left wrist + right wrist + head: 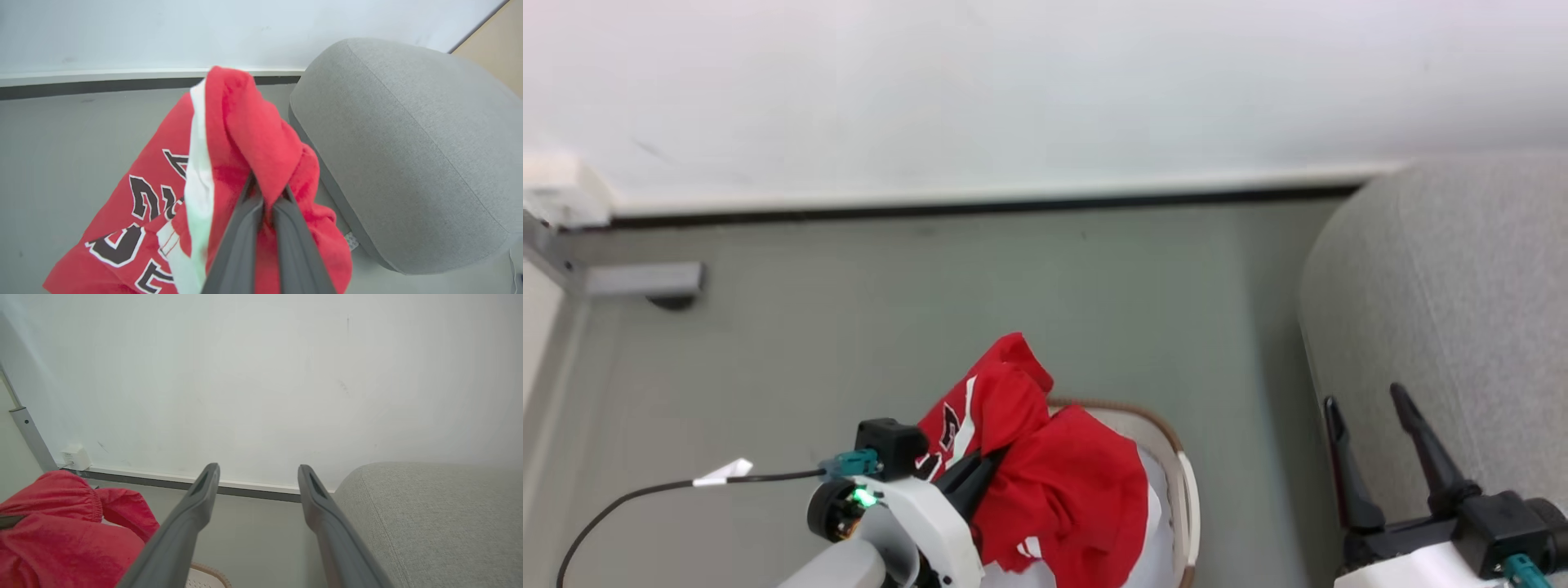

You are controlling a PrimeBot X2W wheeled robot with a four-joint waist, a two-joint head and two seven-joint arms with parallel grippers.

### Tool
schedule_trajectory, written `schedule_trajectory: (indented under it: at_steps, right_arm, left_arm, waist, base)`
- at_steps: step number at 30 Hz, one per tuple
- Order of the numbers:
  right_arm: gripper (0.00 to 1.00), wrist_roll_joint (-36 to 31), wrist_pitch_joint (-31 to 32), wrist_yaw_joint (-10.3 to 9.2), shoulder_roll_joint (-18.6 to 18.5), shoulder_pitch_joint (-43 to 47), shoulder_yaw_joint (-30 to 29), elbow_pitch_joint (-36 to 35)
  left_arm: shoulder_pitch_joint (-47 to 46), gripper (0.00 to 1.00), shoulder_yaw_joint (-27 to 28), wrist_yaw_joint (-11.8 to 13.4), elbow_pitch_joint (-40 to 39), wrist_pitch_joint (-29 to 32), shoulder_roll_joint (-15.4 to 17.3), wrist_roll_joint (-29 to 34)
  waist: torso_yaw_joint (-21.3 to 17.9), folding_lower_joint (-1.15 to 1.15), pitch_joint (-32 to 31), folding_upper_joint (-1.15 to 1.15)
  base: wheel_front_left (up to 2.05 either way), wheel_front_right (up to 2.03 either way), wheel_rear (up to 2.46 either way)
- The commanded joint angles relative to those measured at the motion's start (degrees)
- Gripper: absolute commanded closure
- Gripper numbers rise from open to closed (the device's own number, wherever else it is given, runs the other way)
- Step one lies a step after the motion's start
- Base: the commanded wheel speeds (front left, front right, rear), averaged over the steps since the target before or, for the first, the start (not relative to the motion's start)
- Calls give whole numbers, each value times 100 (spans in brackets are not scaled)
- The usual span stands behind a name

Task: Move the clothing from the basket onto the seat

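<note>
Head view is showing the left gripper (987,472) raised over the basket (1186,490), pinching the red clothing (1066,482) hanging above it, while the right gripper (1364,402) is hovering spread and empty beside the seat (1445,310).

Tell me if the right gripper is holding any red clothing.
No, the right gripper is open and empty; the red clothing is pinched in the left gripper.
</note>
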Motion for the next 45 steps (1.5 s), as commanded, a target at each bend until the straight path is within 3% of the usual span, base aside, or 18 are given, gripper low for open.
schedule_trajectory:
  at_steps: [1, 11, 19, 30, 40, 45]
  right_arm:
    - [0, 49, 4, -12, -24, 85, 42, 35]
    - [0, -14, 4, -12, -27, 281, 655, 82]
    - [0, -197, 4, -12, -535, -14, 1760, -70]
    - [0, -178, 4, -13, -846, -932, 3289, 197]
    - [0, -546, 4, -13, -306, -1977, 4005, 1510]
    - [1, -1051, 4, -13, -68, -2260, 3710, 2042]
  left_arm:
    - [87, 100, 31, 83, -237, 53, 99, -57]
    - [289, 100, 240, 847, -2217, 643, 723, -152]
    - [192, 100, 420, 1289, -3287, 1048, 1085, -188]
    - [111, 100, 431, 1603, -3697, 1203, 999, -151]
    - [15, 100, 289, 1629, -3634, 1261, 777, -89]
    - [-14, 100, 194, 1639, -3538, 1306, 638, -98]
  waist:
    - [106, 2, -343, 0]
    - [72, 2, -1037, 0]
    - [-33, 2, -1159, 0]
    - [-114, 2, -1141, 0]
    - [-64, 2, -1089, 0]
    - [-7, 2, -1064, 0]
  base:
    - [0, 0, 0]
    - [0, 0, 0]
    - [0, 0, 0]
    - [0, 0, 0]
    - [0, 0, 0]
    - [0, 0, 0]
